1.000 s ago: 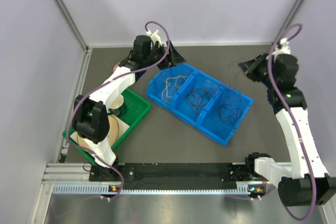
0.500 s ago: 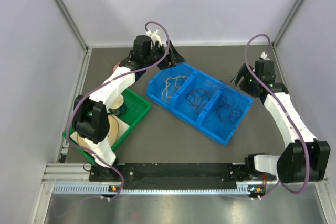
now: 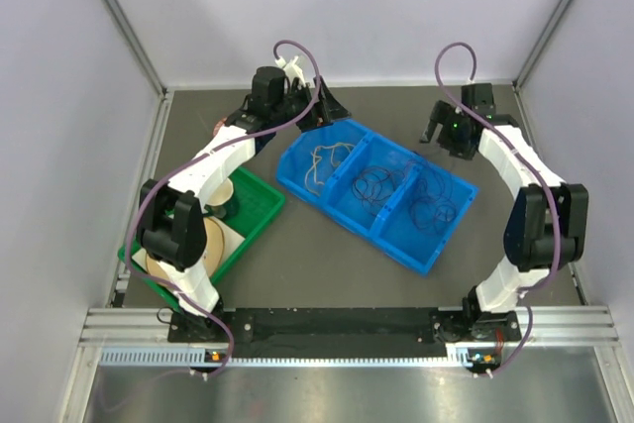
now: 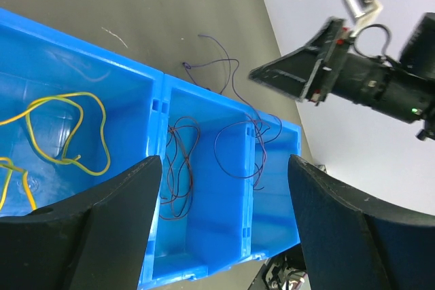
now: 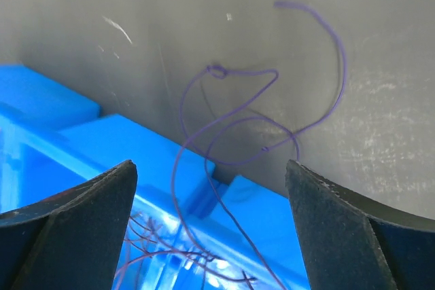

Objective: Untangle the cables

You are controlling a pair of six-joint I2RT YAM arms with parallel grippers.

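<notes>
Cables (image 5: pixel 217 70), thin purple loops over blue bin (image 5: pixel 136 144), left hand (image 4: pixel 223 161), right hand (image 5: pixel 211 166) agape, empty

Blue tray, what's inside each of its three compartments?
Cream-yellow wires lie in the left compartment, dark purple wires in the middle and right ones, one strand trailing over the far rim. From above nothing hides them.

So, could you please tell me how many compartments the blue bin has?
3. The left compartment holds yellowish cables; the middle compartment and the right compartment hold dark cables, one trailing over the rim onto the table.
</notes>
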